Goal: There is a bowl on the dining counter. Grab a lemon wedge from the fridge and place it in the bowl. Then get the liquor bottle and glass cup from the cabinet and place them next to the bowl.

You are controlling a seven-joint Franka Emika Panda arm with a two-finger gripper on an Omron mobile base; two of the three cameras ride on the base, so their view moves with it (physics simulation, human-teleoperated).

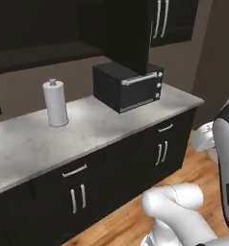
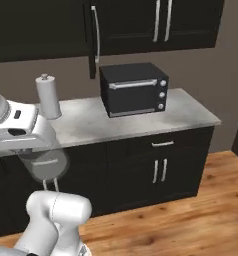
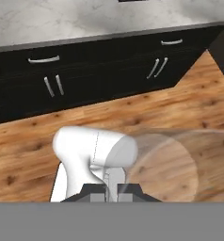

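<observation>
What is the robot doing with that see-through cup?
The robot's gripper is holding the glass cup, which lies tipped on its side above the wooden floor. It is in front of a grey counter with a black toaster oven and a paper towel roll. One upper cabinet door stands open.

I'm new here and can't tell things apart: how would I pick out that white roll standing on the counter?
Start at the long grey marble-look counter over the black lower cabinets. Toward its left end, well apart from the black toaster oven, stands the paper towel roll. It is the one tall white upright cylinder there, topped by a small knob, while its neighbour is a dark box with knobs.
</observation>
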